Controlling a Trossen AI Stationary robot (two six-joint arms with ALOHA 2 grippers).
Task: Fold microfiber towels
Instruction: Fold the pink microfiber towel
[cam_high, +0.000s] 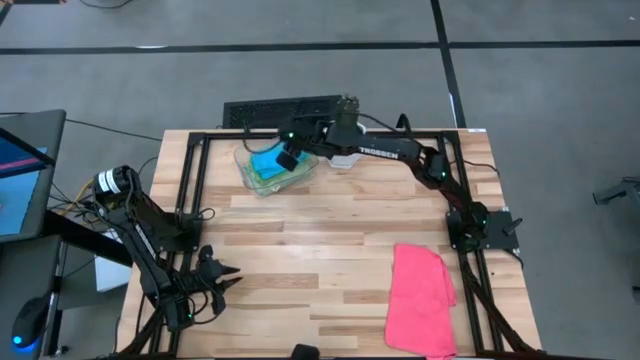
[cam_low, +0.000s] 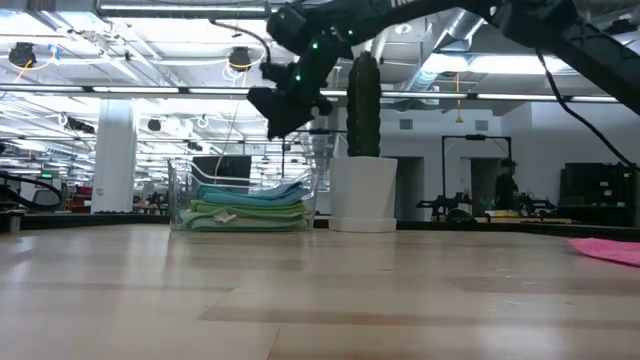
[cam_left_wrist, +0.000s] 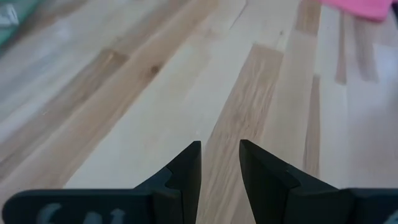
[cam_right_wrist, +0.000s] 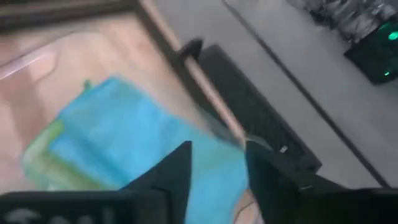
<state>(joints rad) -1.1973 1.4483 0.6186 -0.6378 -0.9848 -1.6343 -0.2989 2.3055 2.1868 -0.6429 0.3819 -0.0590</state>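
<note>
Clear plastic tray (cam_high: 262, 181) at table's far edge holds a folded stack: cyan blue towel (cam_high: 267, 160) on top, green ones (cam_low: 245, 213) beneath, edges fairly even. Right gripper (cam_high: 287, 158) hangs above the tray, fingers parted, apparently empty, though its wrist view is blurred. Hot pink towel (cam_high: 421, 299) lies flat, near right corner. Left gripper (cam_high: 222, 277) waits low at near left, narrow gap, empty.

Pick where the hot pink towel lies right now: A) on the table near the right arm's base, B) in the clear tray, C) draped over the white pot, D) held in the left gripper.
A: the pink towel lies flat on the wooden table, outside the clear tray.
</note>
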